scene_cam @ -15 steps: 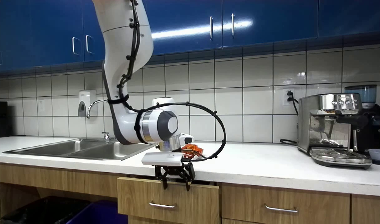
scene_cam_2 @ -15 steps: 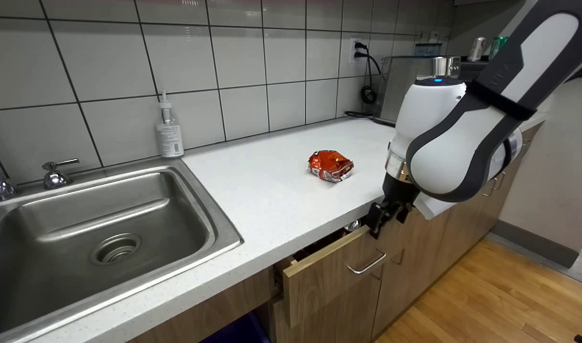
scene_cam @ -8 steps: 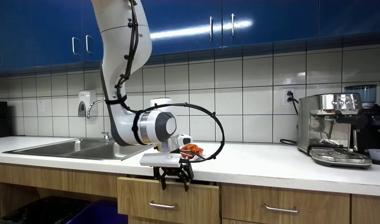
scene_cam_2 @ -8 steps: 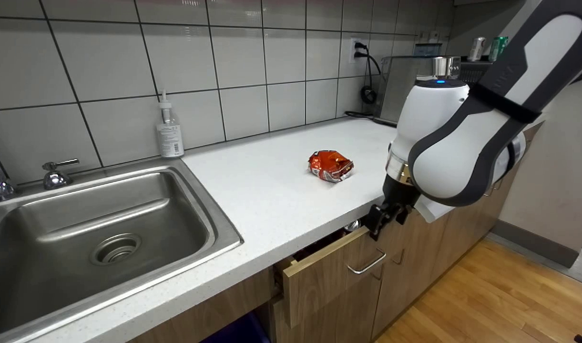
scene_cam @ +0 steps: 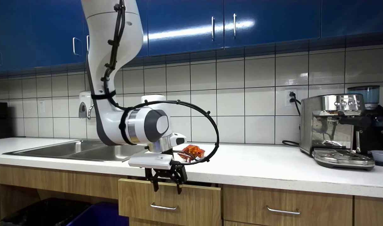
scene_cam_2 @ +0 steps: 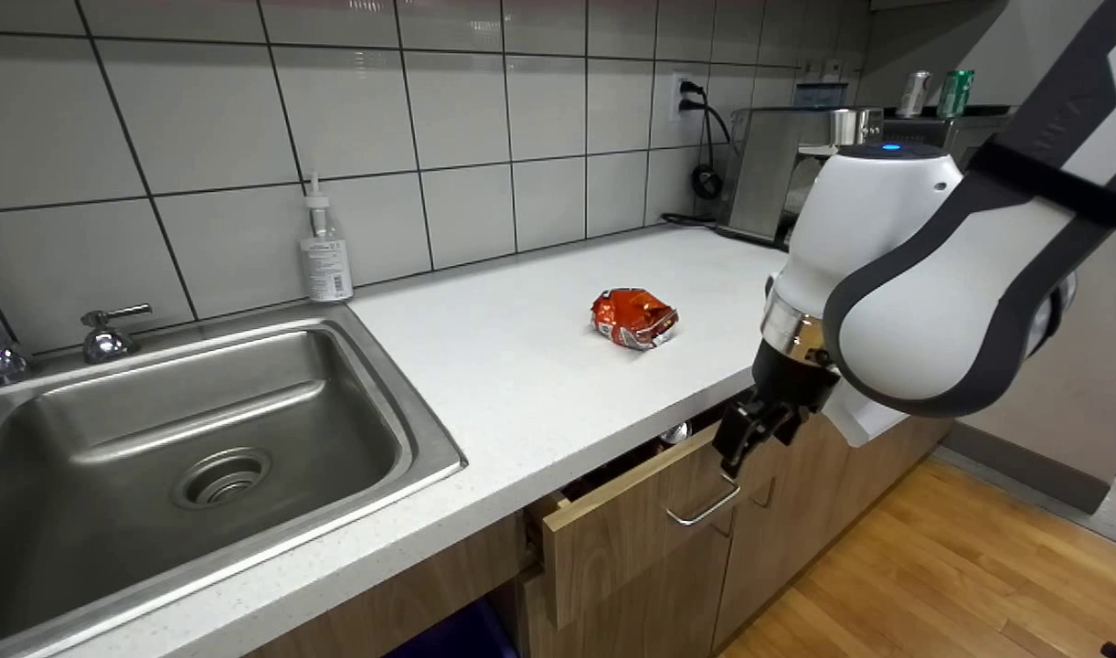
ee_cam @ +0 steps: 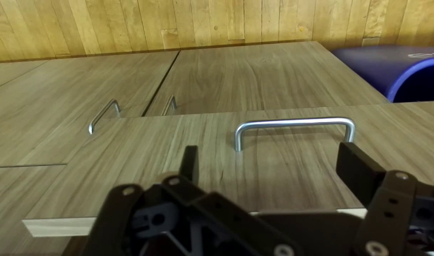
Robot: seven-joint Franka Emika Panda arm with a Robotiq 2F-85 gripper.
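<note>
Only a narrow gap leads into the drawer (scene_cam_2: 640,530), hemmed by the counter edge (scene_cam_2: 603,453).

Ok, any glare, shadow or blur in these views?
In an exterior view, a white glare streak crosses the blue cabinets; in an exterior view, the inside of the drawer is mostly dark; in the wrist view, the nearest parts of the gripper look soft, while the drawer handle is crisp.

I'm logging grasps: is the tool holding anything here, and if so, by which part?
Nothing is held: the tool is wide open by the wooden drawer front, gripping neither it nor its metal bar handle.
</note>
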